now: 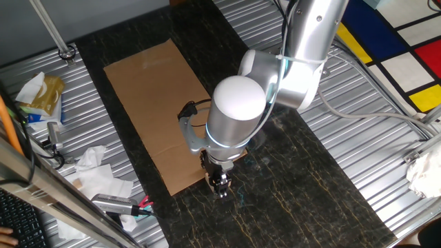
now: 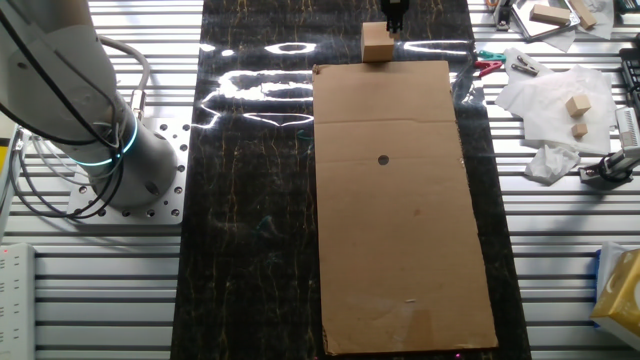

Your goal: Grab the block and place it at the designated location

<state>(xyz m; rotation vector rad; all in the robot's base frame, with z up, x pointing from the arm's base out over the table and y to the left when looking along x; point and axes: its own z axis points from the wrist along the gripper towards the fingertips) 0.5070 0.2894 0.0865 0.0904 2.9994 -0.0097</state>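
Cardboard sheet (image 2: pixel 400 210) carries the black dot (image 2: pixel 384 159) mid-sheet; the block (image 2: pixel 376 43) sits on the dark surface (image 2: pixel 250 200) just off its far edge, claw (image 2: pixel 396 16) just beside it (grip unclear).

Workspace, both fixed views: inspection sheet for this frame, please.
Surface: dark marbled tabletop carrying a brown cardboard sheet.
Job's things: block on the tabletop just off the sheet's far edge; black dot uncovered.
Clutter: white paper scraps, spare wooden blocks on the metal side area.
Gripper: gripper beside the block; fingers' state unclear.
Cables: grey cables at the arm base.
Surroundings: coloured floor mat.
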